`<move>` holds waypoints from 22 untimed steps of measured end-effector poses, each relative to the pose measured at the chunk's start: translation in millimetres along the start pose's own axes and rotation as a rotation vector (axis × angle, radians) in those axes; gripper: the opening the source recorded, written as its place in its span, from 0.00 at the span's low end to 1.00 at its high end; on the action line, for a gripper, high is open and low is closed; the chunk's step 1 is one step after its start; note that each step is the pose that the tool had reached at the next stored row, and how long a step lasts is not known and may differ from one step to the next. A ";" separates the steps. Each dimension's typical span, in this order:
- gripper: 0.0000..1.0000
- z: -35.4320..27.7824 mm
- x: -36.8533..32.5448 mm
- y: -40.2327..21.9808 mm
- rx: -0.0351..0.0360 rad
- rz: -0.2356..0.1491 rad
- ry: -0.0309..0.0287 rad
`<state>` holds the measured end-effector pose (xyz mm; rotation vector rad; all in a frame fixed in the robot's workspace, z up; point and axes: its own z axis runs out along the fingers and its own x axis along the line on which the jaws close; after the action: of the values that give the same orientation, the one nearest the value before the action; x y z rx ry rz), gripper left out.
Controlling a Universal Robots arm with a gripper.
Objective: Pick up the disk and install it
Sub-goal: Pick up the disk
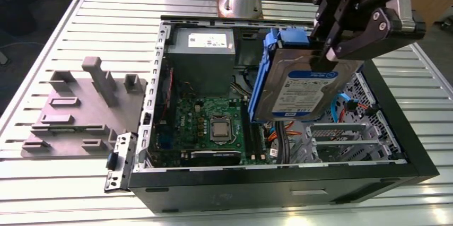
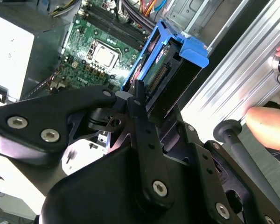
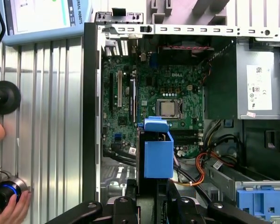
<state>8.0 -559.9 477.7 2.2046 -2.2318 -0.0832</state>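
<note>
The disk (image 1: 301, 90), a silver-grey hard drive with a blue-and-white label and blue side rails, hangs tilted on edge above the open computer case (image 1: 283, 181). My gripper (image 1: 324, 59) is shut on its upper part, coming from the exterior view's right. In the second wrist view the disk (image 2: 170, 63) shows end-on past my black fingers (image 2: 139, 109), over the motherboard. The first wrist view has the disk's blue rail end (image 3: 157, 156) just beyond my gripper (image 3: 154, 198), above the board's edge.
Inside the case lie a green motherboard (image 1: 209, 125), a grey power-supply box (image 1: 201, 56) and a metal drive cage (image 1: 340, 136) with a blue tab (image 3: 261, 200). A grey fixture block (image 1: 81, 109) sits on the slatted table. A person's hand (image 2: 268, 126) is beside the case.
</note>
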 end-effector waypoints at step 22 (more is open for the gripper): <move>0.35 -0.3 -0.2 -17.7 0.0000 0.000 0.0001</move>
<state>25.7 -559.9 477.3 2.2045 -2.2318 -0.0832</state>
